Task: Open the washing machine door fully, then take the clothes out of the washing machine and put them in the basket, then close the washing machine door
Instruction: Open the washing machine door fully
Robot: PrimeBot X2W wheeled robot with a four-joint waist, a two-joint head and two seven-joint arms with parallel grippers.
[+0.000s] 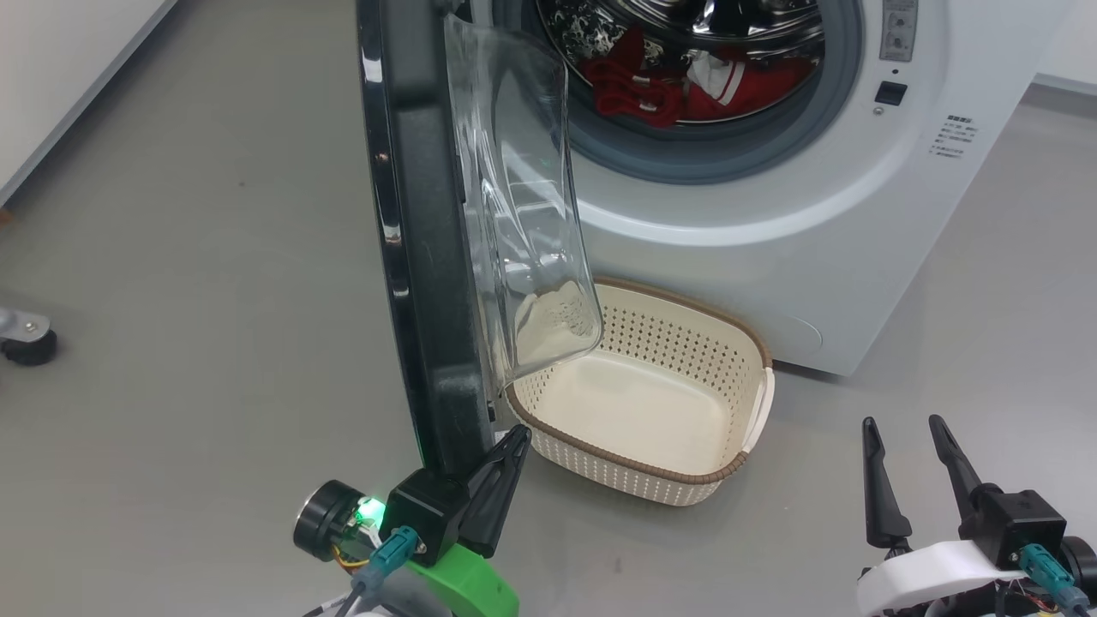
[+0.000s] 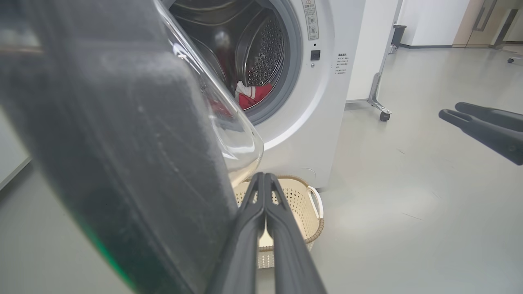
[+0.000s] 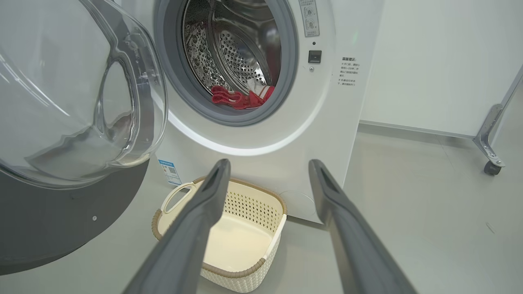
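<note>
The washing machine door stands swung out towards me, its black rim edge-on and its glass bowl facing the white washing machine. Red clothes with white trim lie in the steel drum, also visible as clothes. The cream basket sits on the floor below the drum opening with nothing in it. My left gripper is shut, its fingers pressed together right by the door's lower rim; the door looms at its left. My right gripper hangs open over bare floor, right of the basket.
Grey floor spreads to the left and right of the machine. A castor stands at the far left. A wheeled metal frame leg stands against the white wall right of the machine.
</note>
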